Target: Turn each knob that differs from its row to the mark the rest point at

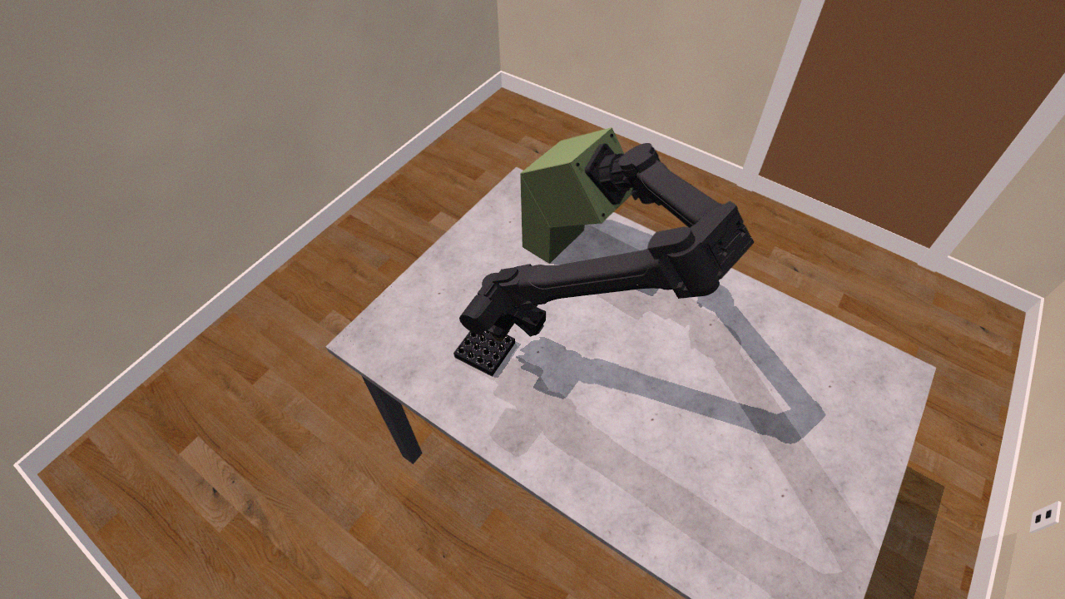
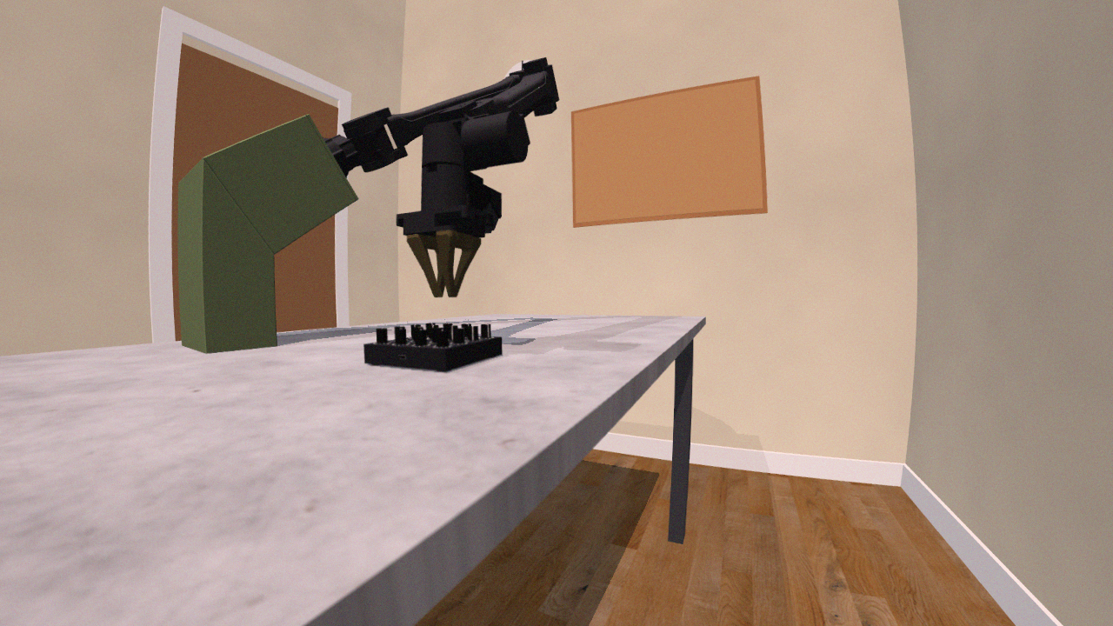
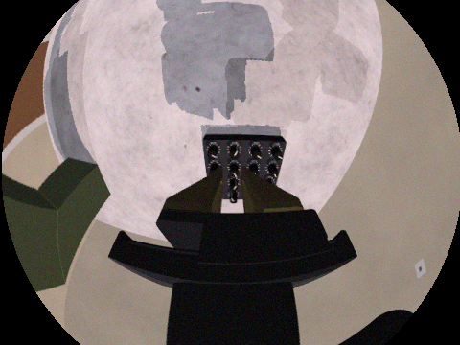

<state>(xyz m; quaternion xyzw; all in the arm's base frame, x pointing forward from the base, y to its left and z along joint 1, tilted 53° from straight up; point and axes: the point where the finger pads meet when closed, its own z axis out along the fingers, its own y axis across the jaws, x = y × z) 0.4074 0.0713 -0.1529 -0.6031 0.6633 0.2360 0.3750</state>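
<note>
The black knob box (image 1: 473, 366) (image 2: 426, 361) (image 3: 245, 137) stands flat on the table, its knobs upright. Its socket (image 2: 401, 356) shows as a small mark on one side wall in the exterior view. My gripper (image 2: 445, 296) (image 3: 232, 171) points straight down above the box, clear of the knobs. Its fingers are a little apart, with nothing between them. In the wrist view the far row of knobs shows whole, with short white lines; one of them is a knob (image 3: 234, 149) second from the left. My fingers hide several nearer knobs. Exact marks and names are too small to read.
The green arm base (image 1: 554, 197) (image 2: 233, 256) (image 3: 35, 220) stands on the table (image 1: 417, 313) (image 2: 233, 467). The arm reaches from it to above the box. The arm's shadows fall on the table beside the box. A table edge runs near the box.
</note>
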